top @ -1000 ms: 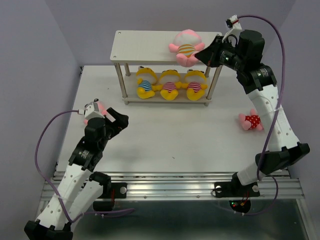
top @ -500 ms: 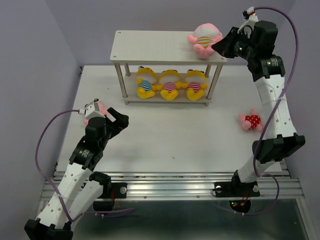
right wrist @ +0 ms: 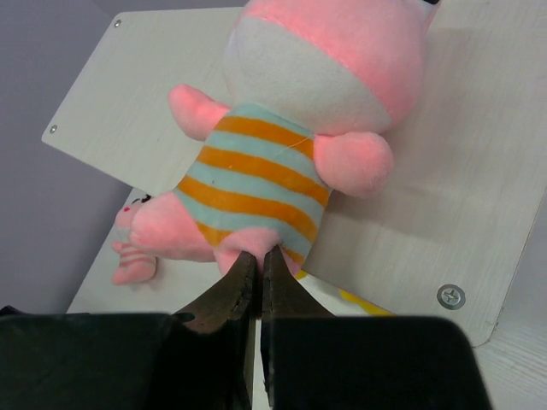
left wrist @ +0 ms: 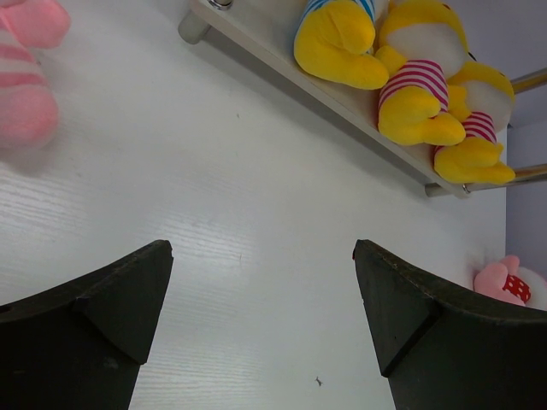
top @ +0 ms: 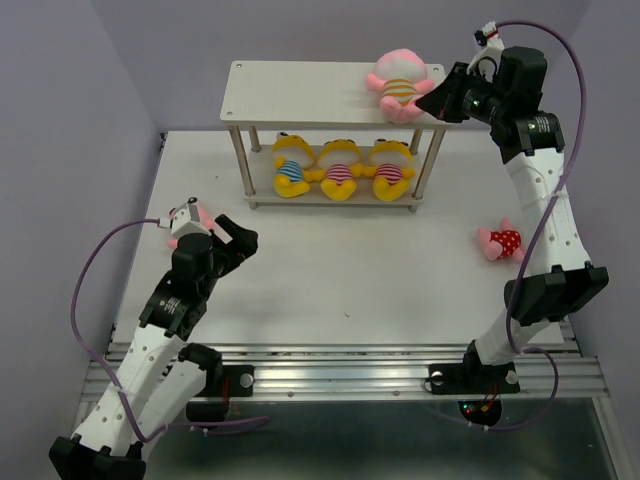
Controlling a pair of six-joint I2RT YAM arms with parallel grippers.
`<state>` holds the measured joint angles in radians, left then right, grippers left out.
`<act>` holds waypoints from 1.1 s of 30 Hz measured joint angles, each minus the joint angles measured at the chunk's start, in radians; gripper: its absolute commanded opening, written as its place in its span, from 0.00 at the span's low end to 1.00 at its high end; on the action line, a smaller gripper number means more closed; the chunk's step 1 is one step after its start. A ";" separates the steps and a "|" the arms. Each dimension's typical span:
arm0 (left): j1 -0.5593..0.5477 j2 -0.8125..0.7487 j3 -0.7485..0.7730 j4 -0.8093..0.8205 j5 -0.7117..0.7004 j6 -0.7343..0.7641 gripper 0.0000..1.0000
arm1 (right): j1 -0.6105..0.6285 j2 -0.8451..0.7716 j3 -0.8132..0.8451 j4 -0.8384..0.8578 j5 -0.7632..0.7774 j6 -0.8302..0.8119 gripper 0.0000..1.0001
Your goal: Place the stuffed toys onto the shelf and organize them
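Pinched tight in the right gripper (right wrist: 261, 256), jaws fully clenched on the lower hem: 1 pink toy in orange-and-teal stripes (right wrist: 282, 128). Positioned at the right end of the top board of the shelf (top: 300, 90), head toward the back wall and legs past the board's near edge. Could not tell whether resting fully on the board or raised just clear of it.

Lined up side by side on the lower board: a yellow toy in blue stripes (top: 291, 170) at left, then a middle yellow toy in pink stripes (top: 340, 172) and a right yellow toy in pink stripes (top: 390, 168), each touching its neighbour.

Found on the table (top: 380, 280): a pink toy in red polka dots (top: 500, 241), well right of the shelf and beside the right arm, and a pink toy in pink stripes (top: 195, 215), just left of the left gripper (left wrist: 261, 252).

Held released over the tabletop in front of the shelf, jaws spread wide, grasping nothing.
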<state>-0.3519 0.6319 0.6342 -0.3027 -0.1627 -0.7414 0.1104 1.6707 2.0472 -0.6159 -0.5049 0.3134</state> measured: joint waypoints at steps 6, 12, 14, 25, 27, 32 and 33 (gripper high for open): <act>0.000 -0.001 0.000 0.000 0.000 0.000 0.99 | 0.000 0.000 -0.015 0.002 0.050 0.000 0.01; 0.000 -0.001 0.000 0.000 0.000 0.000 0.99 | 0.000 0.000 -0.018 0.002 0.078 -0.004 0.02; 0.000 -0.001 0.000 0.000 0.000 0.000 0.99 | 0.000 0.000 -0.018 0.001 0.079 -0.005 0.07; 0.000 -0.001 0.000 0.000 0.000 0.000 0.99 | 0.000 -0.002 -0.018 0.001 0.106 -0.006 0.35; 0.000 -0.001 0.000 0.000 0.000 0.000 0.99 | 0.000 -0.003 -0.018 0.002 0.111 -0.006 0.40; 0.000 -0.001 0.000 0.000 0.000 0.000 0.99 | 0.000 -0.010 -0.018 0.001 0.121 -0.004 0.44; 0.000 -0.001 0.000 0.000 0.000 0.000 0.99 | 0.000 -0.012 -0.018 0.001 0.124 -0.003 0.46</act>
<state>-0.3519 0.6312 0.6346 -0.3027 -0.1623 -0.7414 0.1104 1.6588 2.0293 -0.6147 -0.3809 0.3103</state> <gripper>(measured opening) 0.986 0.421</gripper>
